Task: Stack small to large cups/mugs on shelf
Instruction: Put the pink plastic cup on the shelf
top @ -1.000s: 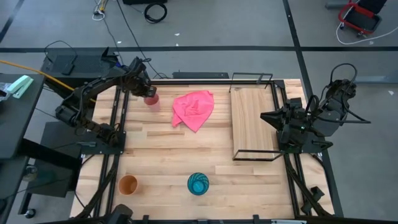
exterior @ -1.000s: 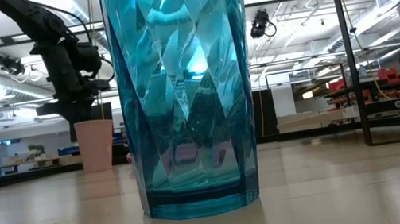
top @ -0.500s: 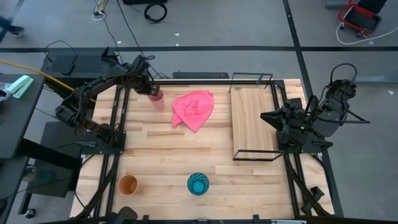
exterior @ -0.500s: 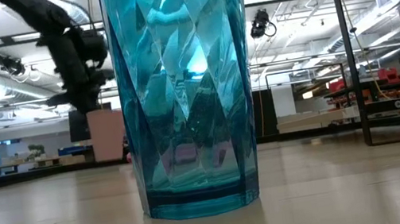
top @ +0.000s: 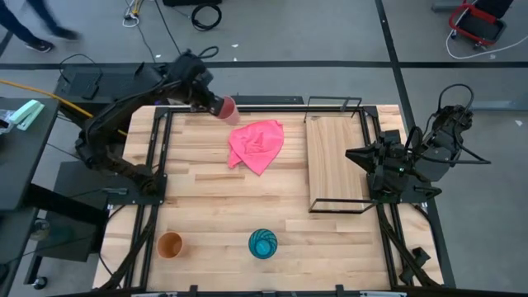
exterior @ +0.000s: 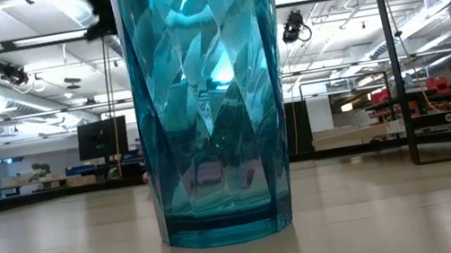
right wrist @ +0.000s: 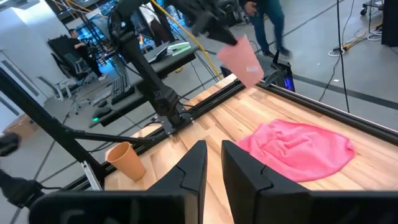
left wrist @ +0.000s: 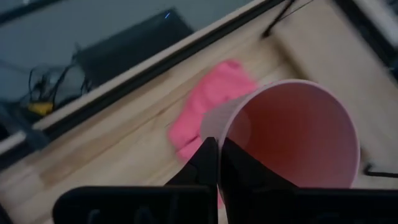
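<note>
You are lifting pink cup off table: left gripper clamped on its rim, cup tilting in air just beyond pink cloth, heading toward shelf. A second ago it was standing on table. Orange cup, teal cup waiting well short of cloth. Right gripper idling beside shelf, fingers nearly closed, empty.

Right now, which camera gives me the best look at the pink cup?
The right wrist view: it shows the pink cup whole from the side, lifted above the table and tilted in the left hand. The left wrist view shows only its open mouth. The high view shows it small. The low view misses it.
</note>
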